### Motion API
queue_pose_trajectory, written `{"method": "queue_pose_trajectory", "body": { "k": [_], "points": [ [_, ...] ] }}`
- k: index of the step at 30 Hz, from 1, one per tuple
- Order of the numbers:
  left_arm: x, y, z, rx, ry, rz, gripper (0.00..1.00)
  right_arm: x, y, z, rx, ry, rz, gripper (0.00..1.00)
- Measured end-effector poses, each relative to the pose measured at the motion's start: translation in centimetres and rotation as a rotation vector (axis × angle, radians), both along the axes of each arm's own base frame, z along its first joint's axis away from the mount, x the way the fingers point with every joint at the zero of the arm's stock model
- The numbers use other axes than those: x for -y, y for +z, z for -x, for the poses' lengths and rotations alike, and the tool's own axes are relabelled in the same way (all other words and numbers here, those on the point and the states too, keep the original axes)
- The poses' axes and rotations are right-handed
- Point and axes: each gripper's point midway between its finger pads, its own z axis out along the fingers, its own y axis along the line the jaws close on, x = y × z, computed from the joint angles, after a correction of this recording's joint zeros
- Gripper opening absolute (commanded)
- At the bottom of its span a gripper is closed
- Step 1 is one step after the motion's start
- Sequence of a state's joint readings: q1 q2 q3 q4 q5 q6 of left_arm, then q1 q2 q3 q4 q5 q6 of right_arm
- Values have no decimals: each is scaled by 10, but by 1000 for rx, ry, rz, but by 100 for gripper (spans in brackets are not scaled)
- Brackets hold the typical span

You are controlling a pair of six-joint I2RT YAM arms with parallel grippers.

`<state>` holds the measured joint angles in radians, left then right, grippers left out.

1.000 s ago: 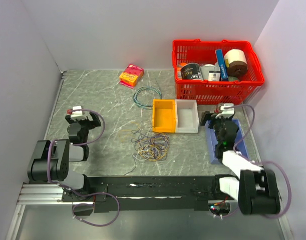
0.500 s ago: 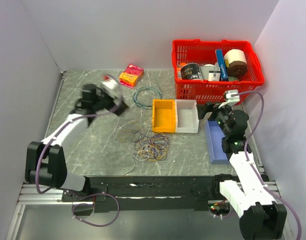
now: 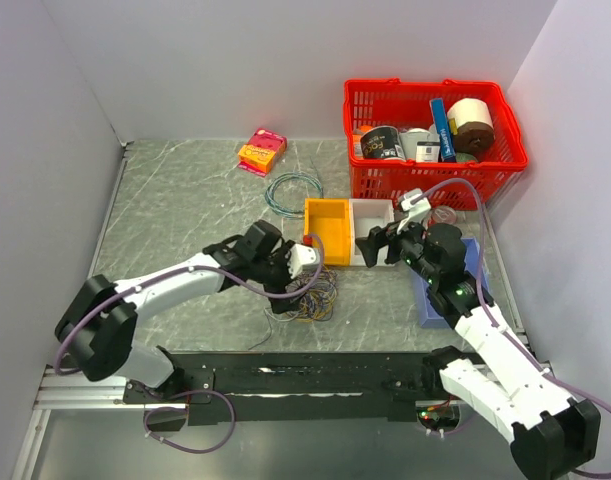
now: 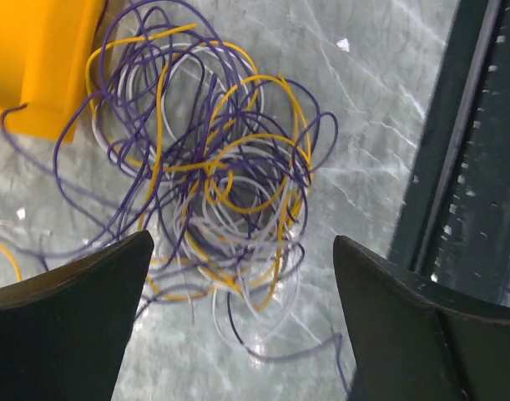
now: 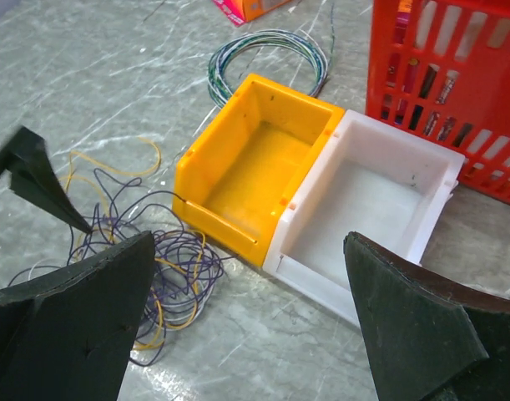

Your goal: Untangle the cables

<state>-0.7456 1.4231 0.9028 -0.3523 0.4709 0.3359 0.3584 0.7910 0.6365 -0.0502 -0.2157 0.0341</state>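
Left claw [image 4: 242, 242] has swung over the cables [image 4: 213, 167], right claw [image 5: 249, 238] moved inward.

A grey marbled tabletop [image 3: 175, 200] with pale veins fills the middle of the top view — the wrist views catch small bright glints on it. Plain pale walls close it in on three sides: the back wall [image 3: 285, 60] at 12 o'clock, the left wall [image 3: 35, 150] at 9 o'clock and the right wall [image 3: 585, 130] at 3 o'clock. A black strip [image 3: 315, 375] runs along the near edge at 6 o'clock, with an aluminium rail [image 3: 80, 385] at 7 o'clock. The light is soft and even — shadows are faint.
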Motion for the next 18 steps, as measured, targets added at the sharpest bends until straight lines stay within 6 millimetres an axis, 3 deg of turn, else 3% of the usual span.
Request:
{"method": "queue_pose_trajectory", "body": {
  "k": [3,8,12,13,15,16,18],
  "points": [
    [4,-15,-3,26,-3,-30,96,-4,0,3,-3,16,10,100],
    [-6,-52,-16,48,56,-114,96,-5,-1,8,-13,21,18,100],
    [-9,-70,-22,74,85,-167,99,-3,2,10,-6,20,17,100],
    [-8,-72,-23,82,86,-170,84,-3,2,11,-5,20,16,100],
    [-5,-71,-23,97,82,-167,65,-3,3,12,-3,19,16,100],
    [-2,-70,-23,107,77,-162,45,-2,3,13,-3,19,16,100],
    [-1,-71,-21,118,61,-157,23,-2,4,14,-1,18,15,100]
  ]
}}
